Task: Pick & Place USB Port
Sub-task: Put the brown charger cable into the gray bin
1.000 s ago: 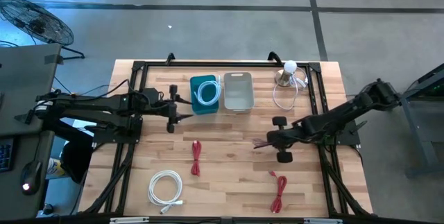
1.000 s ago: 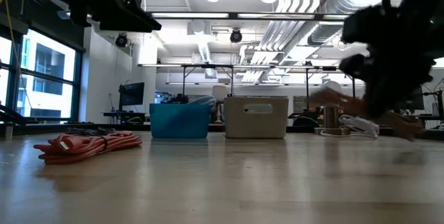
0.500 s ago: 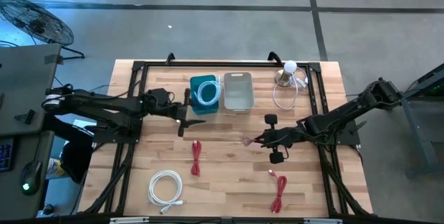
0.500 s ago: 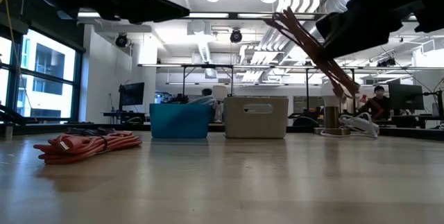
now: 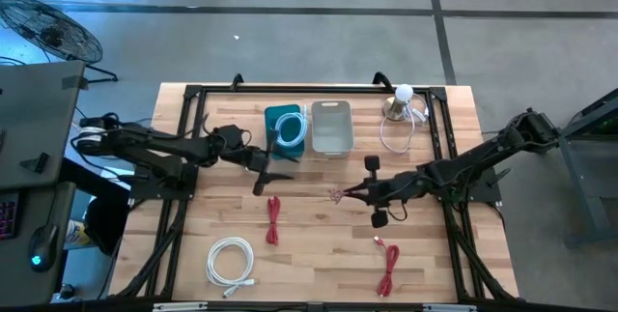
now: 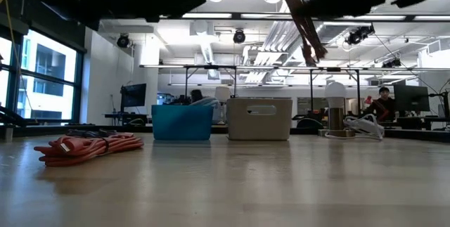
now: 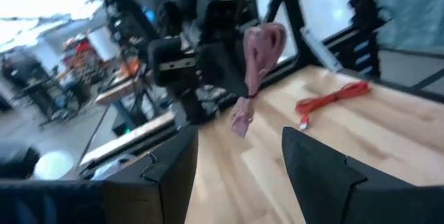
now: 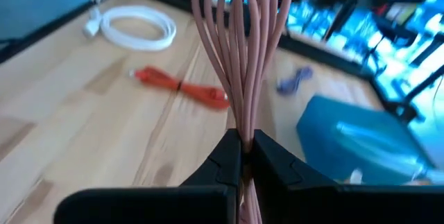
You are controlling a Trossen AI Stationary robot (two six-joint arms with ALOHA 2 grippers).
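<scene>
A coiled pink-brown cable bundle hangs above the table's middle, with my right gripper shut on it. The low view shows the bundle high over the tabletop, and the right wrist view shows its strands fanning out past the fingers. My left gripper stands open, level, in front of the blue bin, pointing toward the bundle. Nothing is between its fingers. My right gripper pinches the bundle's gathered strands between its two fingertips. It comes from the table's right side, slanting slightly down. The strands run on beyond the fingertips as loops. The bundle is lifted clear of the table and droops aslant below the gripper.
The blue bin holds a white cable; a grey bin stands beside it. Two red cables and a coiled white cable lie on the near half. A lamp with a white cord stands far right.
My right gripper has risen and gone toward the table's left, tipping up nearer to level, and the pink cable bundle has come up from the tabletop to hang clear. My left gripper has reached toward the table's middle and tipped to level, staying open.
</scene>
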